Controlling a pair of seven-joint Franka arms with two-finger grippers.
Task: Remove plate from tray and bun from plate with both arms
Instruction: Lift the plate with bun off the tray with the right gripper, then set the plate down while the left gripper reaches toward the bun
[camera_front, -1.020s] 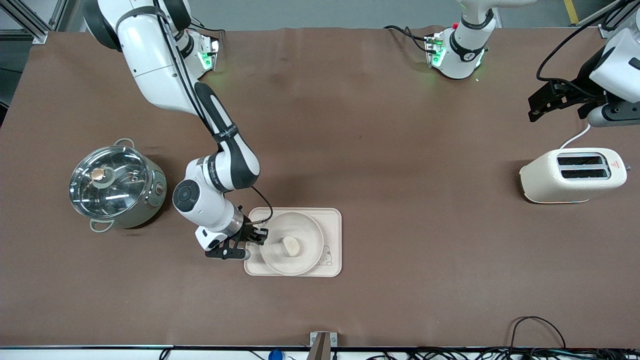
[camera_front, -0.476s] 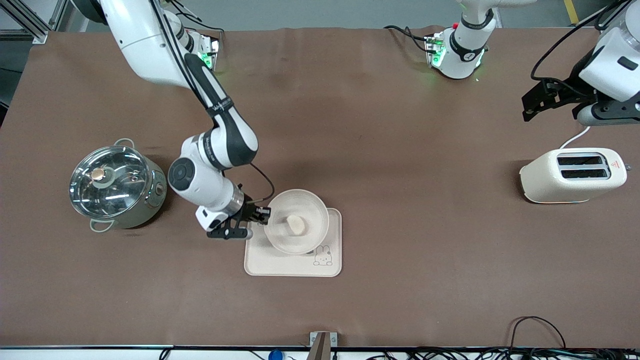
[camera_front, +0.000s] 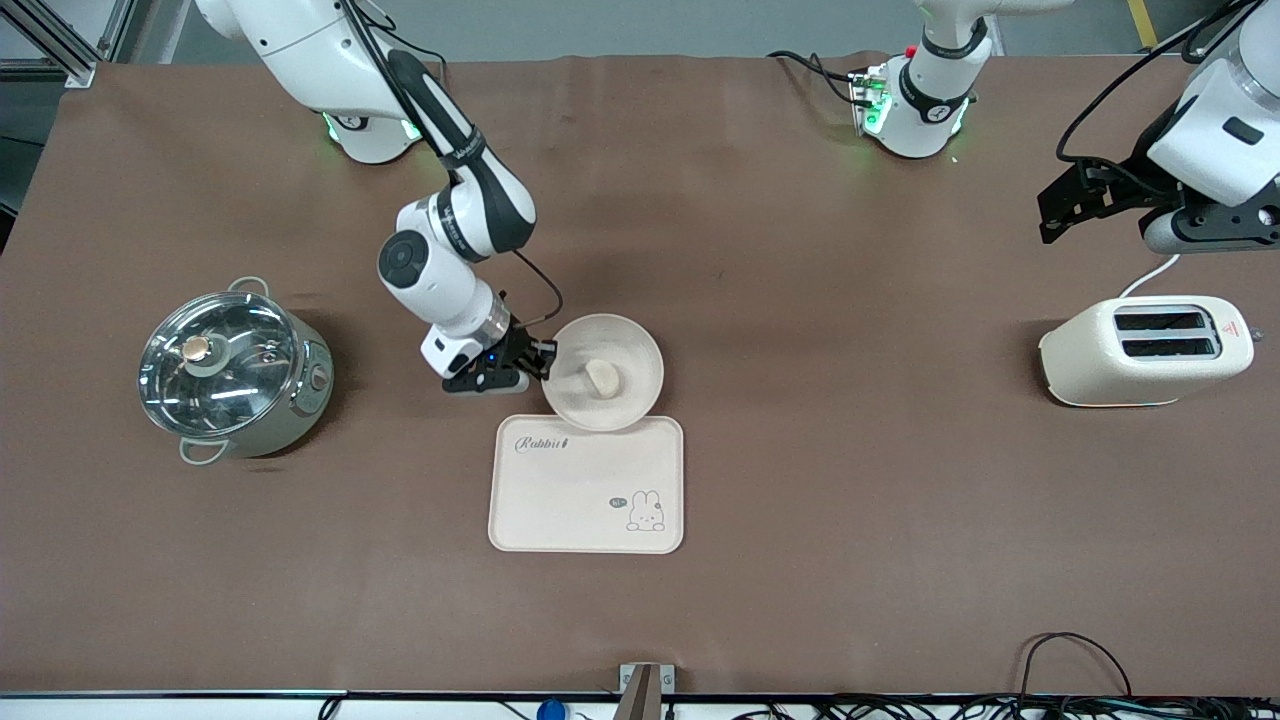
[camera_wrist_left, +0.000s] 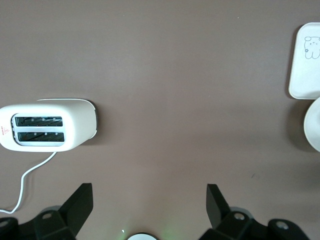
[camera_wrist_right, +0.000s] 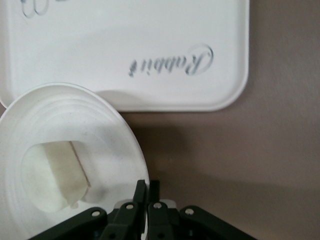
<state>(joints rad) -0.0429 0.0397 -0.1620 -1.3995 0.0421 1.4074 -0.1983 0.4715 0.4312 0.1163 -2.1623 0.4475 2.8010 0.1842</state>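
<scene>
The round cream plate (camera_front: 603, 372) hangs in the air over the tray's edge toward the robots, with the small pale bun (camera_front: 603, 376) lying in it. My right gripper (camera_front: 541, 367) is shut on the plate's rim on the side toward the pot. In the right wrist view the gripper (camera_wrist_right: 147, 186) pinches the rim of the plate (camera_wrist_right: 60, 115), and the bun (camera_wrist_right: 52, 175) lies inside with its flat cut end showing. My left gripper (camera_front: 1060, 210) is open and empty, up in the air above the toaster's end of the table; it also shows in the left wrist view (camera_wrist_left: 150, 200).
The rectangular cream tray (camera_front: 586, 484) with a rabbit drawing lies bare on the table. A steel pot (camera_front: 232, 372) with a glass lid stands toward the right arm's end. A cream toaster (camera_front: 1145, 350) stands toward the left arm's end.
My right gripper has lifted the plate with the bun off the tray and carried it toward the robots' side, baring the tray. The left gripper has shifted slightly.
</scene>
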